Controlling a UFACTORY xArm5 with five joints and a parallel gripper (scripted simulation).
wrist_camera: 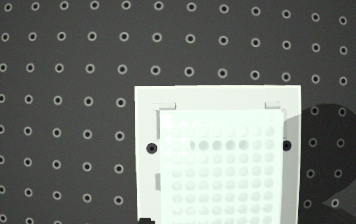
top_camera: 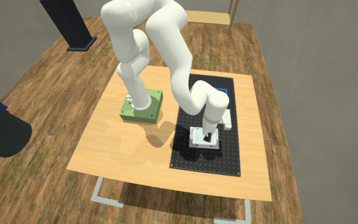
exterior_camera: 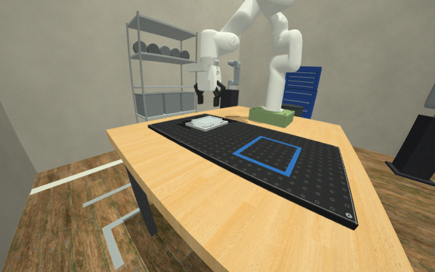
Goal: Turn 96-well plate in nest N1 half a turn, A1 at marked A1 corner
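Wooden plank flooring (exterior_camera: 63, 224) with pale tape lines runs under a light beech table (exterior_camera: 224, 231), whose near edge fills the foreground of the exterior view. On the table lies a long black perforated board (exterior_camera: 320, 179), and nearest on it is a blue square outline (exterior_camera: 290, 168) marked on its surface. Farther along the same board sits the pale grey plate nest (exterior_camera: 196, 126), a flat rectangular tray with small raised locators at its corners. The white translucent 96-well plate (exterior_camera: 208, 121) lies in this nest, appearing level from the side; in the wrist view the plate (wrist_camera: 225, 165) sits within the nest's border (wrist_camera: 145, 125), between the two locator tabs at the far edge. Which corner is cut off cannot be made out.

Above the plate, well apart from it, hangs the white arm's black-fingered gripper (exterior_camera: 208, 96), its jaws spread to full width and holding nothing. From above, the gripper (top_camera: 208, 137) is directly over the plate (top_camera: 200, 138).

Right of the nest, farther back, the arm rises from a green block pedestal (exterior_camera: 287, 120). Behind the table stand a grey metal shelf rack (exterior_camera: 138, 63) carrying dark discs and grey bins, and a blue drawer cabinet (exterior_camera: 308, 80) against the beige wall.
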